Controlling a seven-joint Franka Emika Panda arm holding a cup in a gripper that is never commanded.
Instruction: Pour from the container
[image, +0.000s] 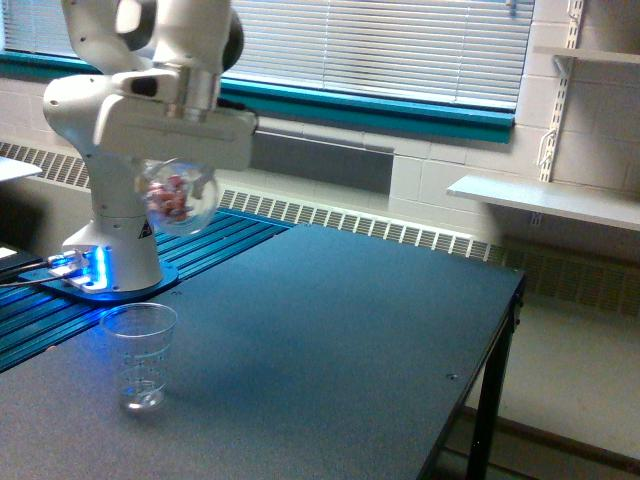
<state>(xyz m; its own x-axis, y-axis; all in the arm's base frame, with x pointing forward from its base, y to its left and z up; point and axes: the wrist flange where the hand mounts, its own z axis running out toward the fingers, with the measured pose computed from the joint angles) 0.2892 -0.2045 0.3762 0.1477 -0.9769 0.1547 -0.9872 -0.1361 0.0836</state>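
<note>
Exterior view, end effector (178, 172) clamped on container (180, 198) hanging just beneath it, above cup (139, 356)

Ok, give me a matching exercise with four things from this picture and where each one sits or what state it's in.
Things:
1. small clear rounded plastic jar with pink-red pieces
2. tall clear tapered plastic cup
3. white robot arm base
4. dark flat tabletop

States:
A. lit blue at its foot
B. standing upright and empty on the table
C. held in the air under the tool
D. carrying the cup near its front corner

Pairs: 1-C, 2-B, 3-A, 4-D
</note>
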